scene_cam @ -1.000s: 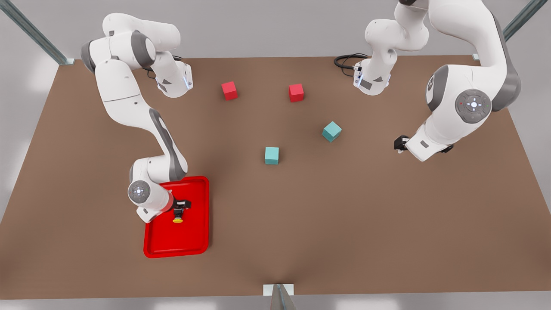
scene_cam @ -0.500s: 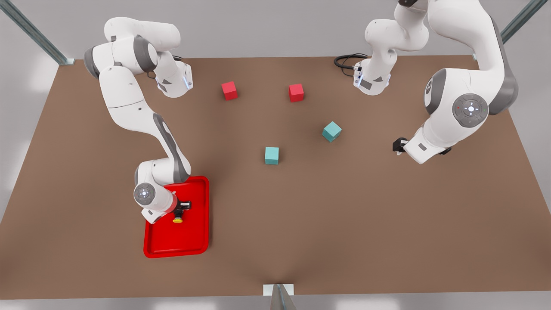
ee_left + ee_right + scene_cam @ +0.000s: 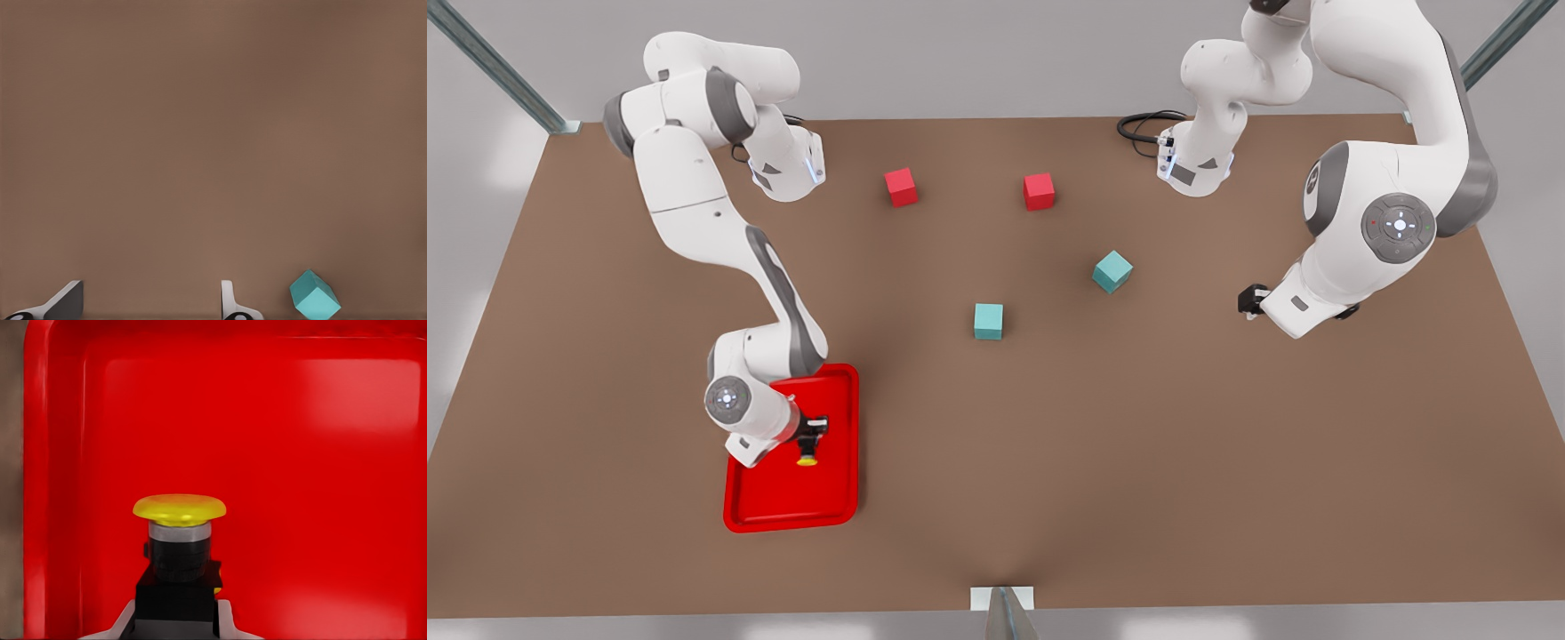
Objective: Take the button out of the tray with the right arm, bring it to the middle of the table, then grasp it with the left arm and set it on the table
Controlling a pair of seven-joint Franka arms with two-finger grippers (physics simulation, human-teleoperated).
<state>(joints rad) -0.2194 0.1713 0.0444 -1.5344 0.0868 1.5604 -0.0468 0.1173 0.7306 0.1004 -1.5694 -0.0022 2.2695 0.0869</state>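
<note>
Right pincer [image 3: 809, 442]: clenched on button [image 3: 179, 540], over tray [image 3: 831, 507]. Step: extraction; next, carry toward counter [image 3: 1049, 427] middle. Left pincer [image 3: 1254, 298]: released, waiting.

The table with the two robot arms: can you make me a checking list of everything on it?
Surface: the table is plain brown and flat.
Job's things: the button with its yellow cap is over the red tray, at the front view's left.
Clutter: two red cubes far back, two teal cubes near the middle.
Hands: the right hand is shut on the button's dark body; the left hand waits open above bare table at the front view's right.
Cables: a black cable loops by the far arm base.
Surroundings: grey floor, metal frame bars at the corners.
</note>
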